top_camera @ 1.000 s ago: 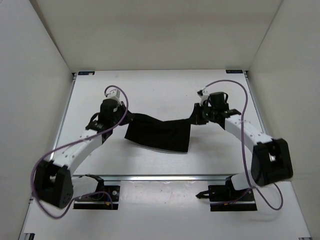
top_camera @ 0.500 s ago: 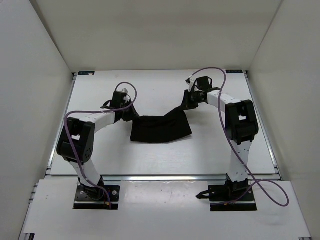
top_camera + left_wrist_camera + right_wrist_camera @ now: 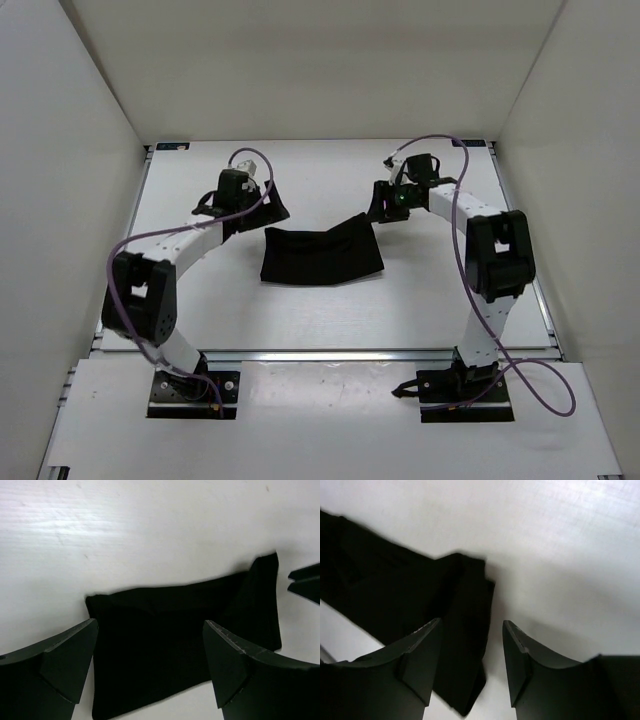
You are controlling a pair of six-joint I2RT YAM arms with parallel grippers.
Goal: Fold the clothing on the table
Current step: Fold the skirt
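The clothing (image 3: 322, 255) is a plain black piece lying folded in a rough rectangle on the white table (image 3: 320, 180). Its far right corner sticks up toward my right gripper. My left gripper (image 3: 270, 208) hovers just beyond the far left corner, open, with nothing between its fingers. In the left wrist view the clothing (image 3: 185, 610) lies below the wide-spread gripper (image 3: 150, 625). My right gripper (image 3: 383, 208) is open above the far right corner. In the right wrist view the clothing (image 3: 395, 590) edge lies under the gripper (image 3: 472, 625), untouched by the fingers.
White walls stand on the left, right and far sides. Metal rails (image 3: 125, 240) run along the table's edges. Purple cables (image 3: 440, 140) loop over both arms. The right gripper's fingertips (image 3: 305, 582) show at the right edge of the left wrist view.
Both grippers carried the clothing's edge away from the bases toward the far side, doubling it over, then opened and let go. The clothing now lies flat and released.
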